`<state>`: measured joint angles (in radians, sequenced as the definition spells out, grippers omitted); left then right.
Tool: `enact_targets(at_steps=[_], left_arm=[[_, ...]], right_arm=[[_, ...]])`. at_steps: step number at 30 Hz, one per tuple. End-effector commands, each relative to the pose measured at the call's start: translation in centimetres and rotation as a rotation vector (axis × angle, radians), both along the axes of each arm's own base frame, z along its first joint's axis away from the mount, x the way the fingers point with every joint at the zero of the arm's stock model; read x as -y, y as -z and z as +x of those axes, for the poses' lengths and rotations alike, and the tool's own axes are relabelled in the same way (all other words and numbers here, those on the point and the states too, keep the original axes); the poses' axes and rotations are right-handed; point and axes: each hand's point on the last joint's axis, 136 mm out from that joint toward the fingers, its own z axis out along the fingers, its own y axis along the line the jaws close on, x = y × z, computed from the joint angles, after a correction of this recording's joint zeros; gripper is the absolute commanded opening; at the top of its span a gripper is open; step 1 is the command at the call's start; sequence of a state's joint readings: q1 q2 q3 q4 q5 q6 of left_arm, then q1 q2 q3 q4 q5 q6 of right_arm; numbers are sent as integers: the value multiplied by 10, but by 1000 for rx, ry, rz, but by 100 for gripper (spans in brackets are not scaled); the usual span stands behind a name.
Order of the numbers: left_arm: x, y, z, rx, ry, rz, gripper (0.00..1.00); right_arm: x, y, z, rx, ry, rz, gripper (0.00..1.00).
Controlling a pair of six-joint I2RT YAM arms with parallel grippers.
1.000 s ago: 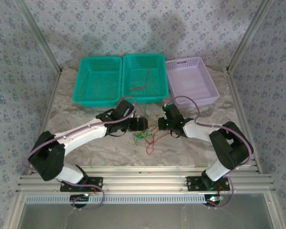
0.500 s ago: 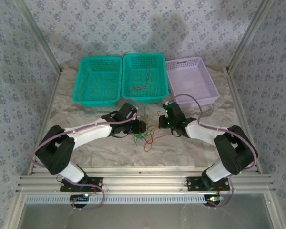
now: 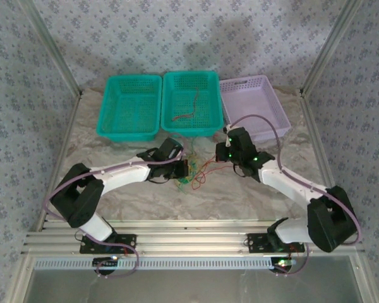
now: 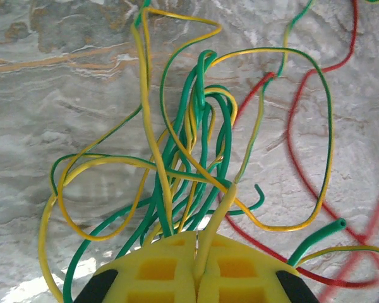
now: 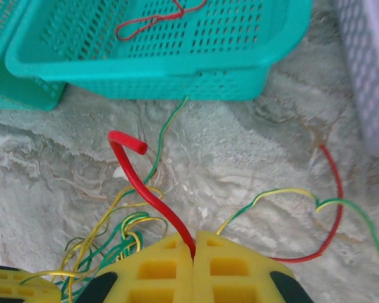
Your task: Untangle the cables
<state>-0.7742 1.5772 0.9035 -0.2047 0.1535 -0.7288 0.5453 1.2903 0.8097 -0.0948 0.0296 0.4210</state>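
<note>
The cables [image 3: 188,179] lie as a curly green, yellow and red tangle on the marble table between the arms. My left gripper [image 3: 188,169] sits at the tangle's left edge. In the left wrist view this gripper [image 4: 199,243] is shut on a yellow cable [image 4: 222,208], with green and yellow loops [image 4: 189,151] fanned out ahead and a red cable [image 4: 294,139] to the right. My right gripper [image 3: 222,154] is shut on a red cable [image 5: 142,186], pinched between its yellow jaws [image 5: 194,245]; the cable's free end curls up to the left.
Two teal baskets [image 3: 130,134] [image 3: 191,131] and a lilac basket [image 3: 280,113] stand in a row at the back. The middle teal basket [image 5: 177,79] holds a loose red cable [image 5: 153,19]. A green-yellow cable [image 5: 290,192] and a red arc [image 5: 335,208] trail right.
My left gripper has closed on the yellow cable at the tangle. The right gripper has risen, drawing the red cable out of the bunch.
</note>
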Motion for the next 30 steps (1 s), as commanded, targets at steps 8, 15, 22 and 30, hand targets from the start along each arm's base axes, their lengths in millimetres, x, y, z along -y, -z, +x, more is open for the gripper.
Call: enact_targets(at_steps=[8,15,22,30], left_arm=[[-36,-12,-4,72,11,84,0],[-52,-19,-7,102,6,93,0],[-50,-35,-7,146,9,31,0],[-25,-65,-1,198,36,-132,18]], right_arm=[[50,-69,5,120,105,-59,0],[53,-125,4,199,119,-9,0],[40,-170,-4,259,55,28,0],[14,-198,-15,300,-37,89,0]])
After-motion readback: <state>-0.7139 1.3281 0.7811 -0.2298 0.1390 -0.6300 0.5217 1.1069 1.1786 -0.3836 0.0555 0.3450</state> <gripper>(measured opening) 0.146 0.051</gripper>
